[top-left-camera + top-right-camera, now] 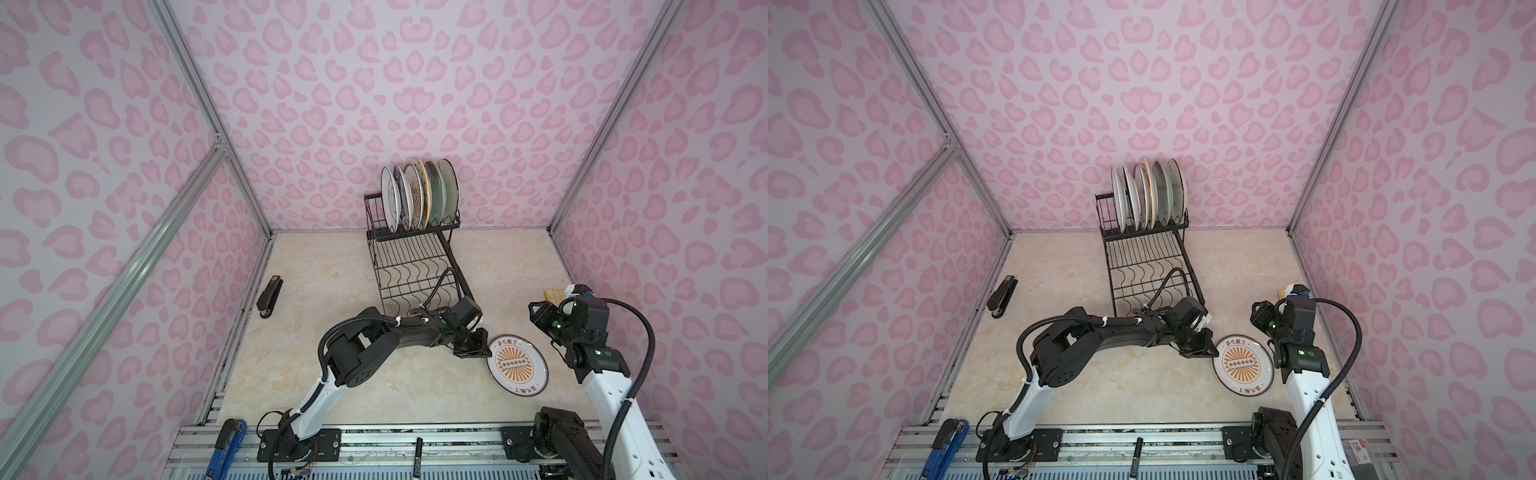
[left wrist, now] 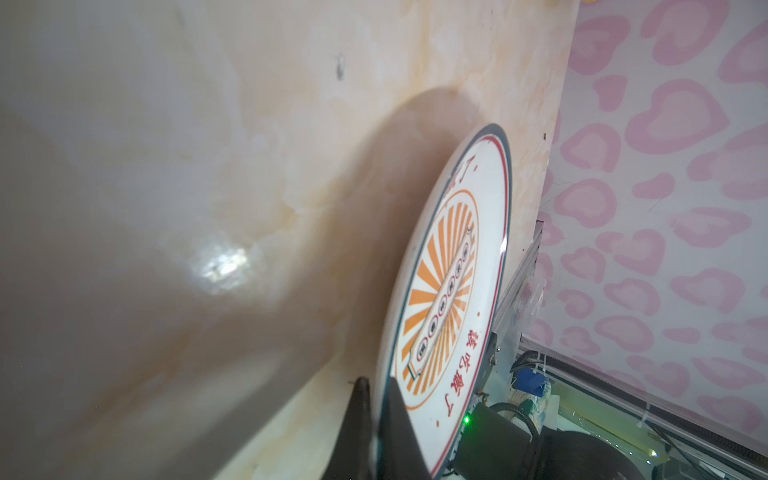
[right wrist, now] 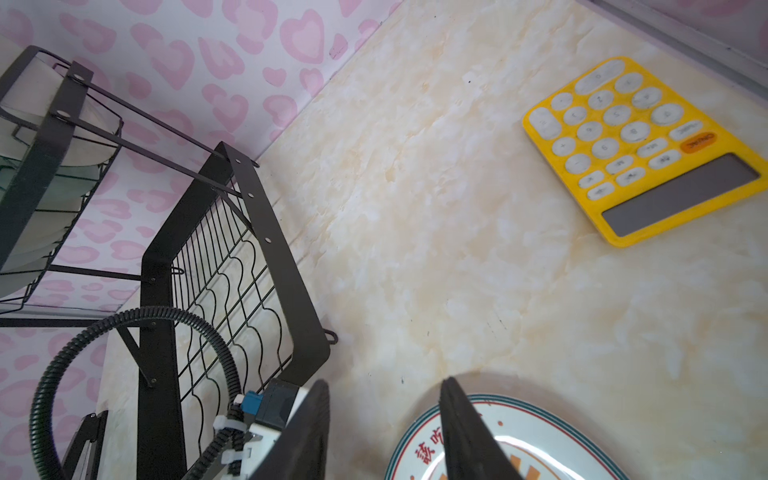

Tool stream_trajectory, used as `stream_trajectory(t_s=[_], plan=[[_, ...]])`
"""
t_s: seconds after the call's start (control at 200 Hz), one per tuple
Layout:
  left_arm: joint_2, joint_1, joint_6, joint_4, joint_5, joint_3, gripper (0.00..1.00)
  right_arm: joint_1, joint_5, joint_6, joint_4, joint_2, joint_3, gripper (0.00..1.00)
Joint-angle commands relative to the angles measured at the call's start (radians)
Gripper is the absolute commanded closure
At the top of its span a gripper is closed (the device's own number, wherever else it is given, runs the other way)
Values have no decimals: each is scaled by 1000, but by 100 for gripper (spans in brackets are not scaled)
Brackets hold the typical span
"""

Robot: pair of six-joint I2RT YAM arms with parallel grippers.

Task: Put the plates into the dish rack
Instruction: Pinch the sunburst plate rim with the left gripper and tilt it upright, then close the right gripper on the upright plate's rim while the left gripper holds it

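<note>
Left hand (image 2: 376, 386) grips sunburst plate (image 2: 451, 270) by rim, face up.

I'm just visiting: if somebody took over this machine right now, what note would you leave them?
Left hand: shut on the rim of the orange-sunburst round ceramic plate, low at the beige table.
Right hand: open, empty, close by that plate, not touching it.
Done: six round ceramic plates stand in the upper tier of the black wire dish rack.
To do: rack the sunburst plate.
</note>
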Motion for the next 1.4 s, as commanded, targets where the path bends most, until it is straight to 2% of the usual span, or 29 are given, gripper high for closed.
stream_trajectory(t_s=[0.0,0.42,0.625,0.885,1.01,1.105,1.245,1.335,1.395], plan=[[-47,17,11,-19,-30,-19,97,-3,-7,-10,5,0,1,57],[-196,94,68,-39,4,-55,97,-33,13,-21,-2,-11,29,57],[-293,147,78,-14,13,-118,97,-48,-4,-25,14,-34,30,57],[-481,266,152,-61,-40,-248,97,-51,-172,11,154,-15,2,56],[-576,329,186,-93,-68,-319,97,-47,-287,36,250,39,-11,49],[-629,387,201,-76,-25,-378,97,-2,-343,47,305,90,-7,41],[-696,473,230,-77,5,-437,97,148,-278,30,322,165,25,36],[-737,512,245,-73,26,-460,97,222,-259,69,391,224,24,35],[-761,543,232,-38,56,-490,97,266,-262,94,460,266,22,30]])
